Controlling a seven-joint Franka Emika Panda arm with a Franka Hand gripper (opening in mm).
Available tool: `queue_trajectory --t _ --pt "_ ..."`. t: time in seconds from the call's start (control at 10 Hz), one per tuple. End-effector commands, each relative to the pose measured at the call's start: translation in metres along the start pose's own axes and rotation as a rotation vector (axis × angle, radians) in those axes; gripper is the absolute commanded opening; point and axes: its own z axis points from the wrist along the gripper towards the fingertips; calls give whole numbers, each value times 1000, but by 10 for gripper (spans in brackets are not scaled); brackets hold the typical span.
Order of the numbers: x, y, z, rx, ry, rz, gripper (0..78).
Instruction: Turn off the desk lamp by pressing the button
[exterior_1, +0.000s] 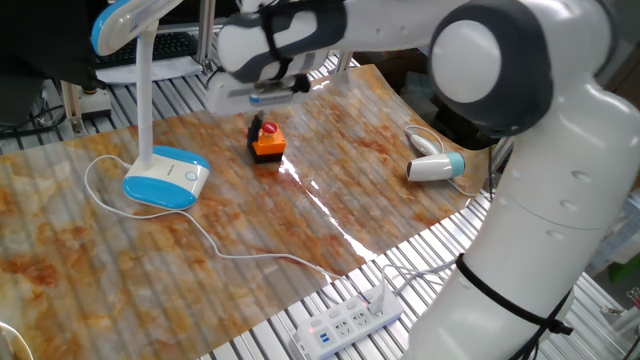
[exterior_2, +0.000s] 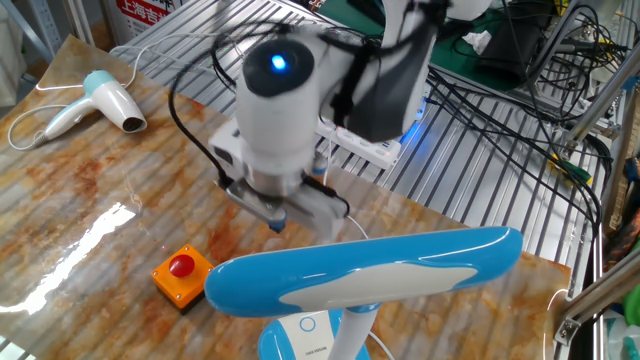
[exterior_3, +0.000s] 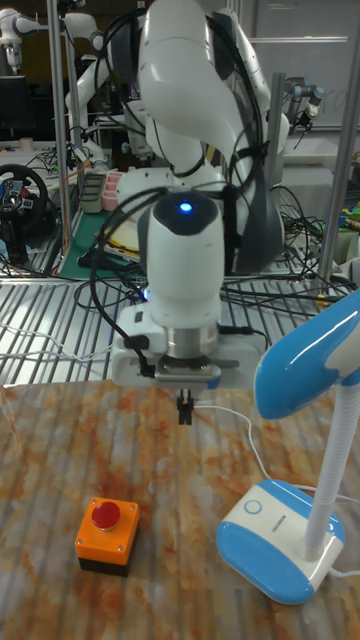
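The desk lamp stands at the near right of the tall fixed view, with its oval blue-and-white base (exterior_3: 283, 540), white neck (exterior_3: 333, 483) and blue-backed head (exterior_3: 307, 373). The button (exterior_3: 251, 507) is a faint ring on the base's white top, also seen from the other side (exterior_2: 307, 324). My gripper (exterior_3: 184, 409) hangs above the table, behind and to the left of the base, well clear of the button. Its dark fingertips (exterior_3: 184, 404) are pressed together and hold nothing. The lamp base (exterior_1: 165, 179) sits left of the arm in one fixed view.
A red push-button on an orange box (exterior_3: 106, 537) sits left of the lamp base. A white-and-blue hair dryer (exterior_1: 436, 166) lies far across the table. The lamp's thin cord (exterior_1: 230, 253) runs to a power strip (exterior_1: 345, 320) on the metal grating.
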Motion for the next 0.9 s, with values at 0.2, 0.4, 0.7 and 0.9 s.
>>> queue_trajectory --t 0.2,0.4,0.7,0.9 --pt "9 -11 -20 14 16 -10 0" --pt "17 -15 -27 20 15 -7 0" --pt "16 -14 -26 20 10 -19 0" --pt "16 -14 -26 18 -2 -49 0"
